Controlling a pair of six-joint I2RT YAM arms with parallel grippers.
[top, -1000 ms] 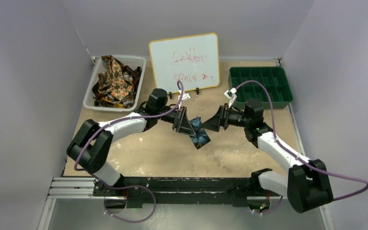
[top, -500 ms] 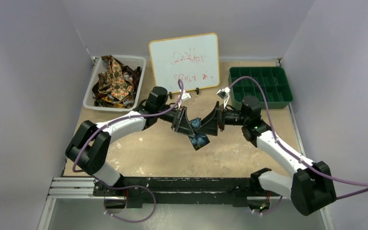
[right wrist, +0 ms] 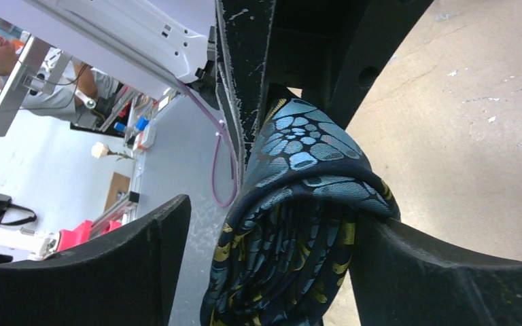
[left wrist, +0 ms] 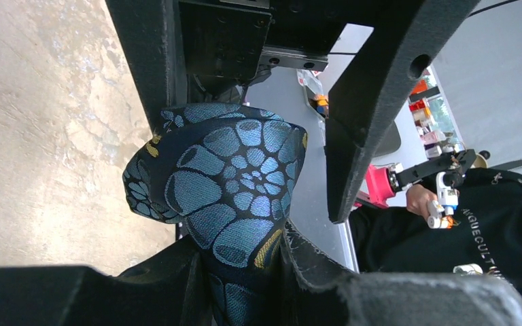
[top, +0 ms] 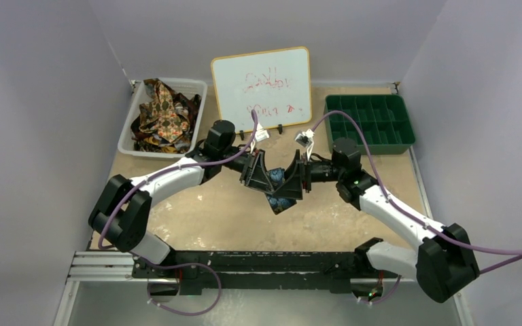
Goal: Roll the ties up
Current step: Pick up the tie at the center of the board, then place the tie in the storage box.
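The navy tie (top: 283,198), partly rolled, is held over the middle of the table (top: 197,210) between two grippers that meet nose to nose. Both arms reach inward with elbows bowed out and forearms nearly level. From above, the tie's long axis runs from the gap between the grippers toward the near edge; whether the loose end touches the table cannot be told. The left wrist view shows the left gripper (left wrist: 239,275) clamped on the fabric, with a blue-petalled bulge swelling above its pads. The right wrist view shows coiled layers edged in gold and the right gripper (right wrist: 272,272) parted astride the roll: one finger (right wrist: 448,272) presses the tie, the other stands just clear. Only the top view shows the bin (top: 130,139) of other ties back left, the whiteboard (top: 262,85) and the green tray (top: 370,125).
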